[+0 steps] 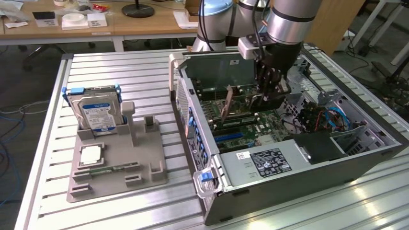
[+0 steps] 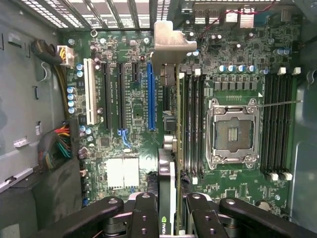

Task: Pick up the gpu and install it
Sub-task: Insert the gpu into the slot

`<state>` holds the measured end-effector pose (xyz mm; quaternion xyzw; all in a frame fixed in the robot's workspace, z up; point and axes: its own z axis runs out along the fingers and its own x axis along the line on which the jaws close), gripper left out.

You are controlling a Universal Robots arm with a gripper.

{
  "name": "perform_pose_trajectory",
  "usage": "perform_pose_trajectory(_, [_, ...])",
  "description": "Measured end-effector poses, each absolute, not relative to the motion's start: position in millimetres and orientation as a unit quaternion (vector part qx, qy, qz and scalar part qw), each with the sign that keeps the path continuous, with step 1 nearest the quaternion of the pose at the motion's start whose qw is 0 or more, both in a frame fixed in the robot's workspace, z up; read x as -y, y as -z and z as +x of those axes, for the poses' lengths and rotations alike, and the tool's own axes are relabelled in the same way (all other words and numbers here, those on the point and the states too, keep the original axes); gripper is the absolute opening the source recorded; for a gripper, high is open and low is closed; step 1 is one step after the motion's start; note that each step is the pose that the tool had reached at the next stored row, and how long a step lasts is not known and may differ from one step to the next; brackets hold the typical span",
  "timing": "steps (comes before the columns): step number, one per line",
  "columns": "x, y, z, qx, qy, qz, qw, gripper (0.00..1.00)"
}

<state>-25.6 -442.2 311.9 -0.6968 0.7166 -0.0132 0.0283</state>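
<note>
A ribbed aluminium table [image 1: 128, 72] stands in front of wooden desks [image 1: 153, 24] in a workshop. On the exterior view's left, a grey fixture tray [image 1: 147, 167] carries an upright hard drive [image 1: 99, 115] with a blue-white label, and a square chip [image 1: 91, 153] lies flat nearer the camera. On the exterior view's right, an open computer case [image 1: 307, 167] lies on its side with the arm reaching down into it. The gripper [image 1: 268, 98] hangs low inside the case, over the motherboard [image 2: 124, 144]. In the wrist view, its black fingers [image 2: 143, 213] pinch the gpu [image 2: 168, 163] from both faces, so the jaws are closed on the card. The card is seen edge-on, standing on edge over the board. Its silver bracket [image 2: 171, 44] is at the vented wall of the case. It runs just beside the long blue slot [image 2: 151, 94], between that slot and the memory slots [image 2: 190, 124], with the processor socket [image 2: 233, 131] further off. Whether its lower edge touches the board cannot be told.
</note>
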Motion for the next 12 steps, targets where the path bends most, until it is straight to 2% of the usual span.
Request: perform_pose_trajectory(12, [442.2,-309.1,-25.6,-0.717,0.013,-0.697,0.028,0.27])
